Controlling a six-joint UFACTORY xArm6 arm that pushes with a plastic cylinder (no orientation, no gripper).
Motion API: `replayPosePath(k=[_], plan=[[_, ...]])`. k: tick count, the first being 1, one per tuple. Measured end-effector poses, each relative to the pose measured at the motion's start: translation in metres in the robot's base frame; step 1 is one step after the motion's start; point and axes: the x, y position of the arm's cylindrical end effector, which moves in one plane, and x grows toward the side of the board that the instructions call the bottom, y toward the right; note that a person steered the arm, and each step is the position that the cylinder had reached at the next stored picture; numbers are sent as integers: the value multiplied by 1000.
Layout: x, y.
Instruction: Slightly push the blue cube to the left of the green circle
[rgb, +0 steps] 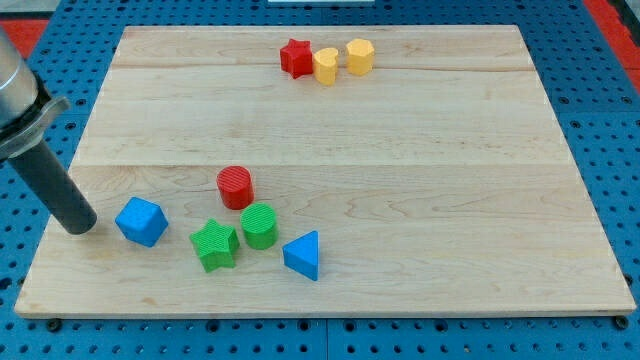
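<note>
Wooden board (400, 150), my tip (78, 226) just left of blue cube (141, 221); green circle (260, 225) rightward; no fingers.

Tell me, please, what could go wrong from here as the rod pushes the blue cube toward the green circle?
My tip sits just left of the blue cube. The green star lies between the cube and the green circle, so a rightward push may shove the star into the circle. An off-centre contact could also spin the cube toward the red cylinder.
</note>
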Motion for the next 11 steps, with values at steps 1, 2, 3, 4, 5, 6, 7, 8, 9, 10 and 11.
replayPosePath(k=[1, 2, 3, 4, 5, 6, 7, 8, 9, 10, 11], plan=[[19, 57], [34, 125], [42, 191], [43, 233], [42, 144], [35, 82], [6, 65], [-1, 80], [24, 134], [20, 132], [-27, 77]])
